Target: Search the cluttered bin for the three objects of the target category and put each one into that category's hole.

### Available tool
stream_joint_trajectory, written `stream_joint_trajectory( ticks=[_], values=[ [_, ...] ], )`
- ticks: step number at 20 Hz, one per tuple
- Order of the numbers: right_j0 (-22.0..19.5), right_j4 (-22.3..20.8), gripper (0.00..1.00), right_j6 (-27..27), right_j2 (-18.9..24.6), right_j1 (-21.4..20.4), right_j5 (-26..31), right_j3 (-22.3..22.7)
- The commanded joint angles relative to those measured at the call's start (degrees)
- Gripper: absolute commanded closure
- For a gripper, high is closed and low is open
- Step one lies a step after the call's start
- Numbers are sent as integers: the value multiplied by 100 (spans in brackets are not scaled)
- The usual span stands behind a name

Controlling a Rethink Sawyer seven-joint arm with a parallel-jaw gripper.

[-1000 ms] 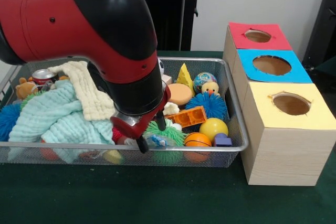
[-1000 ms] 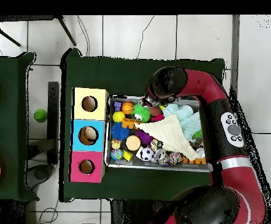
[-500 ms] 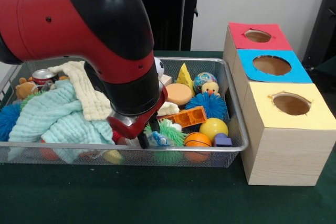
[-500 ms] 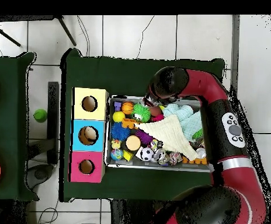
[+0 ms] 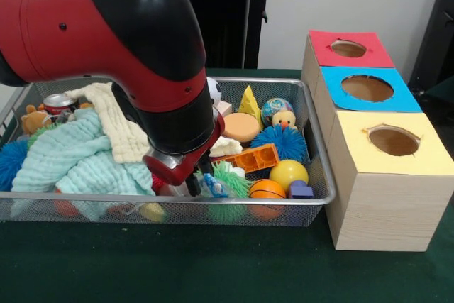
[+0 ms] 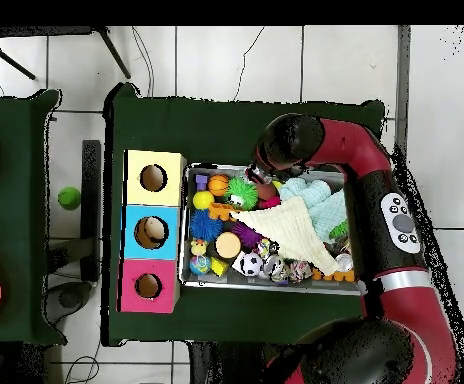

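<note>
Currently I have the gripper lowered into the wire bin, at the lower centre of the front view, close behind the bin's near wall. Two dark fingertips show below the red wrist flange, but the arm's bulk and the clutter hide the gap between them, though the claw is closing; I cannot tell whether it has anything in its grasp.

Target status: the task sentence does not name the category, so I treat the candidate as a judgement only. The green spiky ball lies touching or just beside the fingertips, on their right in the front view, with a small blue-and-white item against it (too small to identify). The orange basketball and yellow ball sit further right in the same row, and the blue spiky ball lies behind them.

Governing relation: the nearest candidate lies to the right of the claw in the front view, and is round, so no long axis dictates wrist angle. The three holes lie further right again: the yellow box is nearest the frame's bottom, then the blue box, then the red box.

At the left of the frame the mint cloth and cream cloth cover part of the bin; further candidates may lie beneath them.
</note>
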Motion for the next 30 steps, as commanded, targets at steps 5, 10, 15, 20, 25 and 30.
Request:
stream_joint_trajectory(
  ticks=[5,10,15,20,25,30],
  values=[
    [-98,56,100,-793,148,-490,-38,655],
    [-449,347,100,-600,463,-1319,-542,1775],
    [-745,773,100,-383,923,-1718,-741,2410],
    [-650,962,100,135,1032,-1800,-1065,2568],
    [-241,1223,100,1085,794,-1822,-1441,2524],
    [178,1441,100,1530,435,-1894,-1439,2415]
  ],
)
